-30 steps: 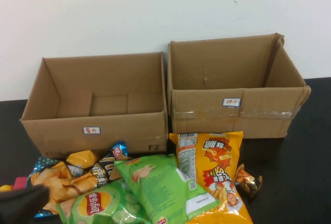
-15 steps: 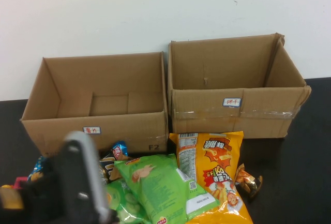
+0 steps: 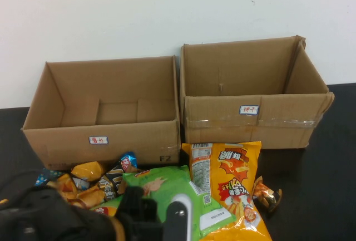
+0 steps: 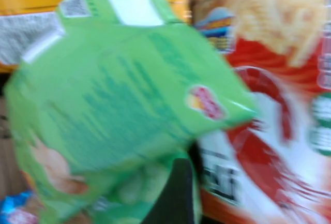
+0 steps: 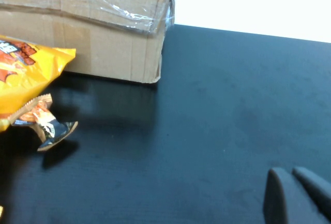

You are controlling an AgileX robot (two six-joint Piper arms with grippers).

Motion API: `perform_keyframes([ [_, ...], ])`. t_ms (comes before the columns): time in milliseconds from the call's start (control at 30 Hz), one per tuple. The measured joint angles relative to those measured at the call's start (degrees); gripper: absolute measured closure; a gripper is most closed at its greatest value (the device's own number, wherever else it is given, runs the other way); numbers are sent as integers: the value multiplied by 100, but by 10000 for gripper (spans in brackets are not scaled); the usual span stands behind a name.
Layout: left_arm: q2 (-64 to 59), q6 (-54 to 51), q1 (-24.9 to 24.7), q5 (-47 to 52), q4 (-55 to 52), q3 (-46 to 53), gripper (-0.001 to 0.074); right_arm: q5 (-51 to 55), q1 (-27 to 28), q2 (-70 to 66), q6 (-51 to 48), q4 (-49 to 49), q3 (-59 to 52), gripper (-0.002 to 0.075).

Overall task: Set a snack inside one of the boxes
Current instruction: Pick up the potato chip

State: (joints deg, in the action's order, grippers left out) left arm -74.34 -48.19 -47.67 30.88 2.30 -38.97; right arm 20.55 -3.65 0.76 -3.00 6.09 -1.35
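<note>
Two open, empty cardboard boxes stand at the back: the left box (image 3: 105, 135) and the right box (image 3: 250, 121). Snack bags lie in front: a green bag (image 3: 167, 188), an orange bag (image 3: 231, 177), a small wrapped snack (image 3: 267, 195) and small packs (image 3: 89, 182). My left gripper (image 3: 158, 213) is open low over the green bags; one dark finger (image 4: 176, 193) shows against the green bag (image 4: 119, 94), beside a red-and-white bag (image 4: 269, 146). My right gripper (image 5: 292, 195) is shut and empty over bare table, right of the right box (image 5: 93, 32).
The black table (image 3: 328, 185) has open room on the right. The orange bag (image 5: 26, 74) and small wrapped snack (image 5: 46, 123) lie just in front of the right box. A white wall rises behind the boxes.
My left arm has swung in from the lower left and across the snack pile to the right, and now covers the Lay's bag. The snacks, boxes and right gripper have not moved.
</note>
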Motion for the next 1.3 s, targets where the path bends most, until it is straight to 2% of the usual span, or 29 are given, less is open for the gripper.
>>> perform_keyframes([
  [233,-676,209,-11,-1185,-642,-10,43,0,0,0,0,0,0,727],
  [633,-1833,258,-11,-2529,-1445,-21,43,0,0,0,0,0,0,727],
  [700,-1917,258,-11,-2705,-1471,-45,60,0,0,0,0,0,0,727],
  [767,-1957,258,-11,-2761,-1496,-55,97,0,0,0,0,0,0,727],
  [867,-1969,258,1,-2856,-1519,-55,237,0,0,0,0,0,0,727],
  [1067,-1969,479,209,-2962,-1399,-62,622,0,0,0,0,0,0,727],
  [1167,-1936,639,225,-2974,-1361,-62,694,0,0,0,0,0,0,727],
  [1300,-1486,987,202,-2923,-1326,-62,714,0,0,0,0,0,0,727],
])
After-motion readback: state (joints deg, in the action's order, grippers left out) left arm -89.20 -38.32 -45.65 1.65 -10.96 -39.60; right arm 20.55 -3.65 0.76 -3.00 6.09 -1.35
